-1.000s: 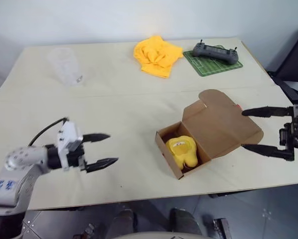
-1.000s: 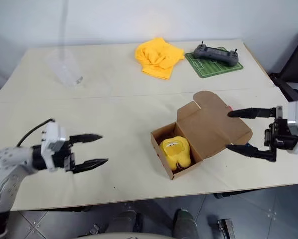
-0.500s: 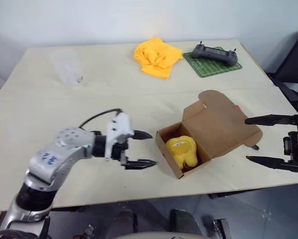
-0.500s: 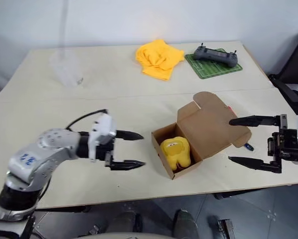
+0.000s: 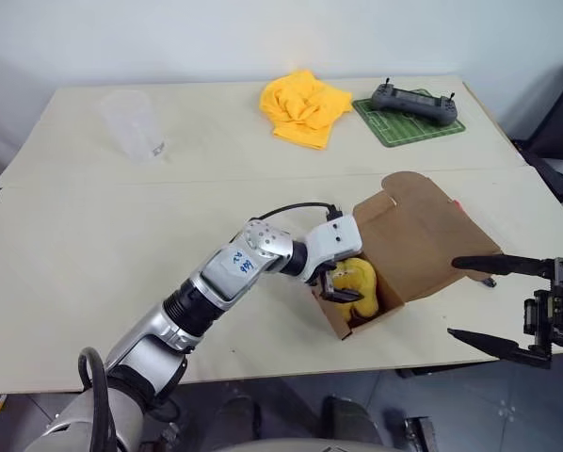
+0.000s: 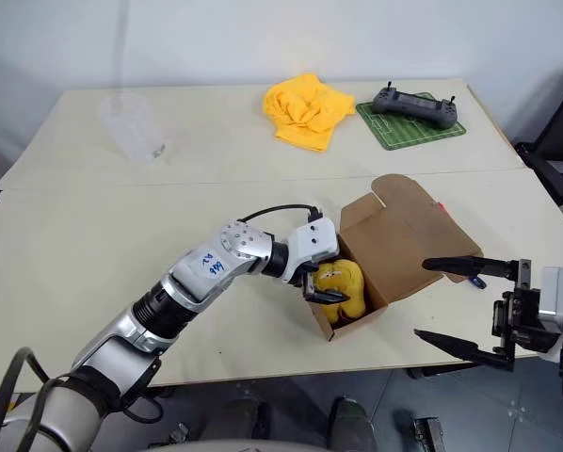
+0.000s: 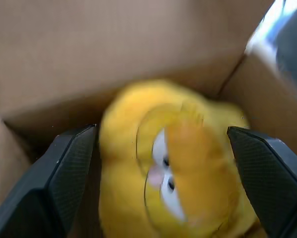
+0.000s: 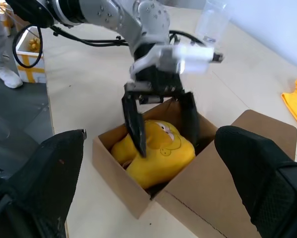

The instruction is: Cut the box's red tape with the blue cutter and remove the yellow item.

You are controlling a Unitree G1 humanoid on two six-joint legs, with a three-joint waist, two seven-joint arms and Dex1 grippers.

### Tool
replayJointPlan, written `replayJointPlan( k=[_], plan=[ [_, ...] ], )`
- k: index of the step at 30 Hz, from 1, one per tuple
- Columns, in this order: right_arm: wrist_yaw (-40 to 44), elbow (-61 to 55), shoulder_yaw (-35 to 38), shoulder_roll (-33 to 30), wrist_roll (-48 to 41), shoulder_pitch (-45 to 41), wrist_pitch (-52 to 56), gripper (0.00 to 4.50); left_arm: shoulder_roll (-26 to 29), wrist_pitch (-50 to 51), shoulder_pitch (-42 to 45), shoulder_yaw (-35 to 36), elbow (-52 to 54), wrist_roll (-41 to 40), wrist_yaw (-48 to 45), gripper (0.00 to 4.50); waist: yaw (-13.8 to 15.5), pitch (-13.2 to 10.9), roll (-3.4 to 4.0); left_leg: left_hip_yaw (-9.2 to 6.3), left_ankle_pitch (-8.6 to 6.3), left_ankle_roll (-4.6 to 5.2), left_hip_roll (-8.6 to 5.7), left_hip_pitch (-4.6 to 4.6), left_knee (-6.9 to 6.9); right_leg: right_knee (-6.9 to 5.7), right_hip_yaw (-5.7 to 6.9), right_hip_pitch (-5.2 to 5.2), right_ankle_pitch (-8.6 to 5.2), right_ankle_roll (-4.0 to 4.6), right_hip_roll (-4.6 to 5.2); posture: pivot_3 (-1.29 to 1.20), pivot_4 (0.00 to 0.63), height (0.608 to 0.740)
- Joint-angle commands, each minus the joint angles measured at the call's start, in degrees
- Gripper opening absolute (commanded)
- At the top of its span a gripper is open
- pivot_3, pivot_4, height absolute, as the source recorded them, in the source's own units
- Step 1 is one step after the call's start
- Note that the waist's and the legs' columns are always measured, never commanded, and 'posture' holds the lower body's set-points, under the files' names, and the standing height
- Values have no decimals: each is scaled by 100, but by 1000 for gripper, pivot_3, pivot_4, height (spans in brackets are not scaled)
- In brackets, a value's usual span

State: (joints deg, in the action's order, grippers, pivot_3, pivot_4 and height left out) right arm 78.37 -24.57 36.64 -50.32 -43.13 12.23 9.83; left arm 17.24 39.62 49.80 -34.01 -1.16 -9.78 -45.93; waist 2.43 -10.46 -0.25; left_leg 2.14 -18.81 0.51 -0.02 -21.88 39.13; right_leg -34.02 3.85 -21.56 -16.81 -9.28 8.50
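Left wrist view is showing you the yellow item [image 7: 173,168] sitting between the two fingers [image 7: 64,168] of the left claw [image 5: 343,281], which is standing wide with nothing gripped yet. The item is lying inside the box [image 5: 385,282], whose flap lid is already folded back, so judge the tape step as done and the removal step as the one in hand.

You are looking at a rounded plush lump with a printed face. Expect it to be light, soft and compressible, not slippery and not fragile. It will be yielding under the fingers, so a firm squeeze across its plump middle should be holding better than a pinch on an edge. Take hold across the body, one finger on each flank, as the fingers are straddling it now in the right wrist view.

Its long axis is running along the length of the box interior, roughly crosswise to the way the left claw is pointing; the face is turned up toward the left claw. The cardboard walls are close on both sides of the fingers, so watch for snagging.

The right claw [image 6: 465,306] is hovering wide and empty just beyond the lid, apart from the bench [image 5: 121,245].
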Motion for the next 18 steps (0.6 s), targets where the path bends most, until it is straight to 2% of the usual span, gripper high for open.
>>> replayJointPlan(
  k=[1, 3, 7, 14, 16, 18],
  plan=[
    [-76, -28, 224, 38, 20, 32, -136, 4500, -4, -199, 98, -37, -68, 271, -135, 4292, 25, 1, 2, 1, 0, 0, -1, 0, 1, 0, -1, 0, 0, 0, 0, 0, 150, 740],
    [-106, 38, 244, 40, 53, 19, -181, 4500, -15, -300, 99, -52, -121, 368, -209, 3846, 41, 1, 2, -1, 0, 1, -1, 0, 1, -2, 0, 0, 0, 0, 0, 0, 150, 740],
    [-198, 159, 225, 51, 88, -65, -284, 4500, -223, -668, 204, 212, -427, 440, -154, 2654, 48, 1, 1, 0, 1, 2, -1, 0, 1, -2, 0, 0, 0, 0, 1, 0, 150, 740],
    [-434, 226, 76, 197, 96, -219, -413, 4500, -498, -1287, 338, 1568, -926, -271, -333, 558, 39, 0, 1, -3, 2, 4, 0, -5, 2, -1, 5, -2, 0, 0, 1, 0, 150, 740],
    [-548, 180, -28, 290, 94, -278, -422, 4500, -466, -1567, 281, 1996, -981, -533, -511, 71, 39, 0, 1, -3, 2, 4, 0, -5, 2, -1, 7, -2, 1, -1, 1, 0, 150, 740],
    [-666, 145, -165, 380, 105, -358, -432, 4500, -365, -1843, 151, 2367, -967, -862, -876, 16, 35, 0, 1, -3, 2, 4, 0, -7, 2, -1, 10, -2, 1, -2, 1, 0, 150, 740]
  ],
)
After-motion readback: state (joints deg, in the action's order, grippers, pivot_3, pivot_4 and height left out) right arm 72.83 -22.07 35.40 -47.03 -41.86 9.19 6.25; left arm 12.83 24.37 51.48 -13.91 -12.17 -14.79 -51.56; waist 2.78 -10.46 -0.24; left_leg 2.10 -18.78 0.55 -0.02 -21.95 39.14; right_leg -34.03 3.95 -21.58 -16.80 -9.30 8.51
